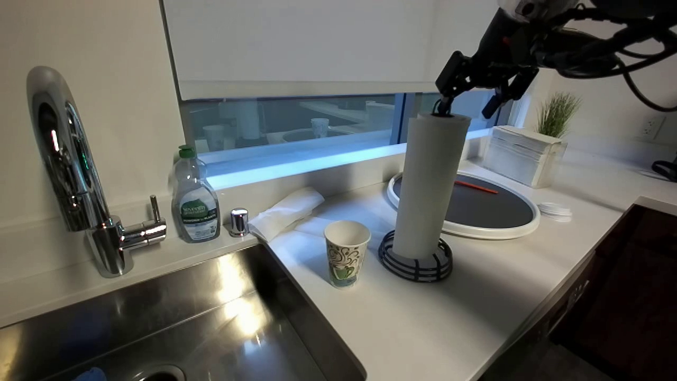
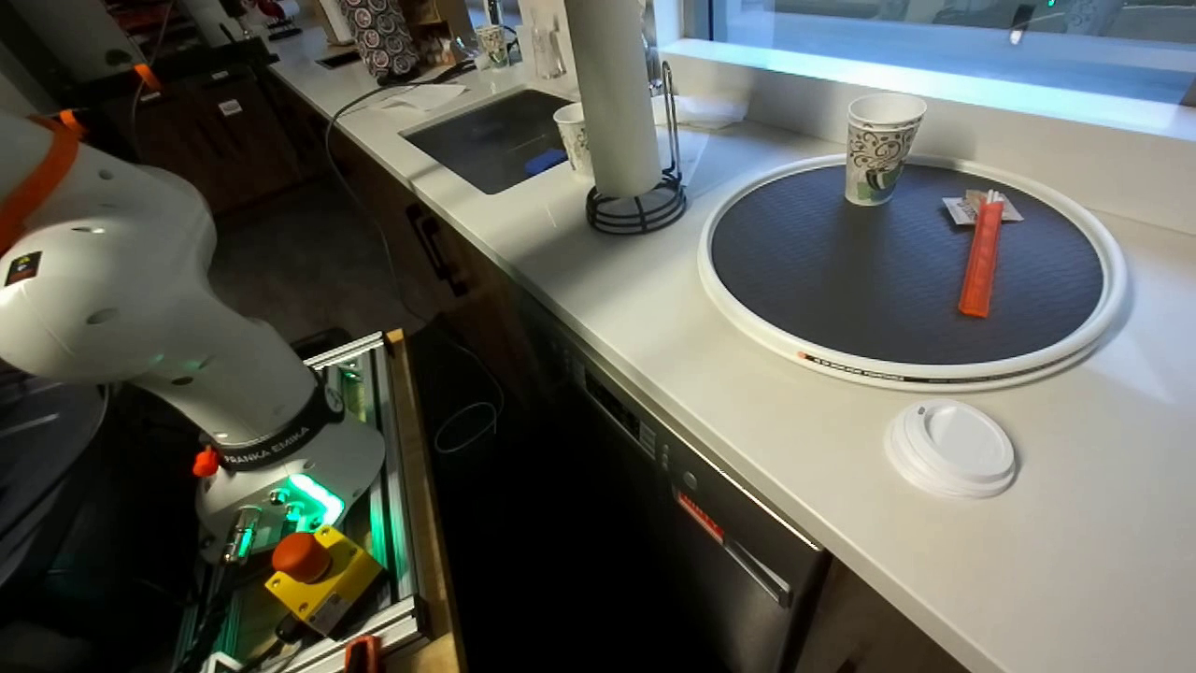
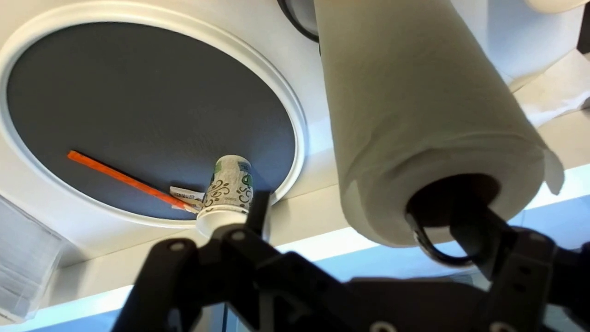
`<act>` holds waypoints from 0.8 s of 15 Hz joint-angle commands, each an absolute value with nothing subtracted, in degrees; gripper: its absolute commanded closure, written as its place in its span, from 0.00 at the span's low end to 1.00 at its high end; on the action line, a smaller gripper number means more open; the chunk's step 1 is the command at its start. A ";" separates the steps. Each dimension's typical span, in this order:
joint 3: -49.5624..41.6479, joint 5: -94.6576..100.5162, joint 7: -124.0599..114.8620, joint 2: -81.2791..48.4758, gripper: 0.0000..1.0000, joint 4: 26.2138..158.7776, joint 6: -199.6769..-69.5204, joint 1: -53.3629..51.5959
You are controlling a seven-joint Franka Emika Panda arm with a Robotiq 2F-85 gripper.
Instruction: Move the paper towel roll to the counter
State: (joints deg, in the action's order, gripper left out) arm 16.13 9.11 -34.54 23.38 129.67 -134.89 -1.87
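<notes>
The paper towel roll [image 1: 431, 185] stands on a black wire holder [image 1: 415, 267] on the white counter [image 1: 391, 323]. The roll also shows in an exterior view [image 2: 612, 103], its top cut off, and in the wrist view [image 3: 424, 92]. My gripper [image 1: 467, 109] is open at the roll's top, its fingers well apart. In the wrist view, one finger of the gripper [image 3: 364, 210] reaches the core hole beside the holder's wire loop [image 3: 431, 251]. The other finger is outside the roll, apart from its side. Whether the first finger touches the core is hard to tell.
A paper cup [image 1: 346, 254] stands between the holder and the steel sink [image 1: 296, 323]. A round dark-centred tray [image 2: 841, 280] bears a second cup [image 2: 883, 150] and an orange packet [image 2: 983, 257]. White lids [image 2: 951, 447], a napkin box [image 1: 521, 156] and a soap bottle [image 1: 195, 201] are nearby.
</notes>
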 commanded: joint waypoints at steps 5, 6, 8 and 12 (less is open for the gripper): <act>15.57 7.50 -34.05 21.72 0.26 130.68 -138.38 -2.45; 15.48 7.12 -33.97 21.83 0.28 130.75 -138.15 -2.61; 15.50 6.83 -34.18 22.15 0.37 130.87 -137.82 -2.63; 15.53 6.29 -33.96 22.89 0.70 131.00 -138.08 -2.88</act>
